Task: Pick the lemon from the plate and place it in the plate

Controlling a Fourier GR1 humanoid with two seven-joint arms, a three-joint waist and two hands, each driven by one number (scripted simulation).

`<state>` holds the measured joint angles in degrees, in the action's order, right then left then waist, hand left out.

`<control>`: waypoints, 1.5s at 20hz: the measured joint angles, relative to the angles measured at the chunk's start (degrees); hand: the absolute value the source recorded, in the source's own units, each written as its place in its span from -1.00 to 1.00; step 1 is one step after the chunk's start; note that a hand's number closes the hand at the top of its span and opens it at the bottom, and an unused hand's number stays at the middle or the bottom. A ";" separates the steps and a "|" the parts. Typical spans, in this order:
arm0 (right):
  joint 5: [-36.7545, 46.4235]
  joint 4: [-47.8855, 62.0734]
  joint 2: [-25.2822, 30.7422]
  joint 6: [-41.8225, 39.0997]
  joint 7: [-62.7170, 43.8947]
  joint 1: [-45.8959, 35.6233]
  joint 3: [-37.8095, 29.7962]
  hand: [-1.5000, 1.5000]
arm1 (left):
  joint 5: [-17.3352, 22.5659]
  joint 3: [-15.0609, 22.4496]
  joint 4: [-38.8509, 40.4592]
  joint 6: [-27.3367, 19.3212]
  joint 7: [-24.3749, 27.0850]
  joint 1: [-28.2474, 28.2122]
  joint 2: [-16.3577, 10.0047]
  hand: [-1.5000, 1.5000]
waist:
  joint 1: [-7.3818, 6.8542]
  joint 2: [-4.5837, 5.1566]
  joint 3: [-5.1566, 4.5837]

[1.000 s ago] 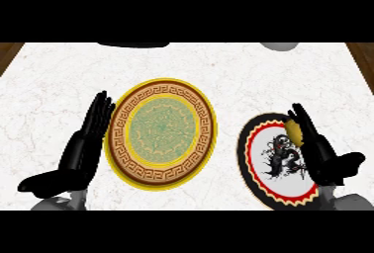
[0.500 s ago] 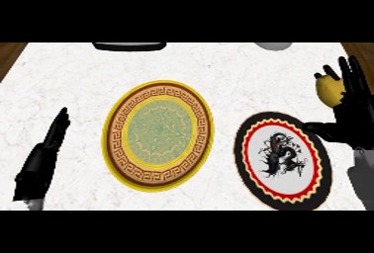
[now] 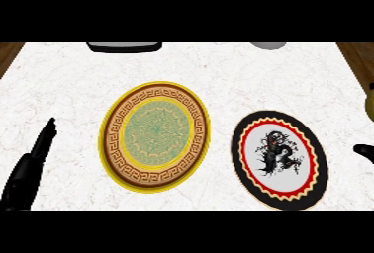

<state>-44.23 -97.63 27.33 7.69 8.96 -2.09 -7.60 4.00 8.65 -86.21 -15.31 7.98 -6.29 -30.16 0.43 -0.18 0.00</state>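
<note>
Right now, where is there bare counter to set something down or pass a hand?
Free: the back strip between the gold plate and the dark object at the far edge. Also free: the corner left of the gold plate, beyond the left hand. Tight: the gap between gold plate and dragon plate, and the right edge, with the right hand and lemon.

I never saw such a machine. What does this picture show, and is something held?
The view is from the robot's head, looking down at a white counter. The black shape at lower left is its left hand, open and resting. Only a tip of the right hand shows at the right edge. Two plates lie there: a gold plate and a dragon plate. The yellow sliver at the right edge is probably the lemon; whether it is held cannot be seen.
</note>
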 measured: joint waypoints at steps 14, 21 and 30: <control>7.64 3.32 22.31 -17.66 -15.69 0.26 1.42 -1.00 | -0.61 -1.49 1.45 2.34 0.82 0.87 0.61 0.00 | -0.99 0.27 -0.03; 12.68 9.95 24.77 -24.55 -22.17 -7.71 7.03 -1.00 | -1.85 -2.05 2.61 3.33 1.19 1.87 1.50 0.00 | -1.47 0.37 -0.01; 23.68 19.61 22.64 -34.56 -22.29 -15.84 14.47 -1.00 | -3.01 -3.30 3.73 4.55 0.64 3.17 2.73 0.00 | -1.35 0.36 0.01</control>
<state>-20.55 -78.03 49.97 -26.87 -13.33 -17.93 6.87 0.99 5.35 -82.48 -10.76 8.62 -3.12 -27.43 -0.92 0.18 0.01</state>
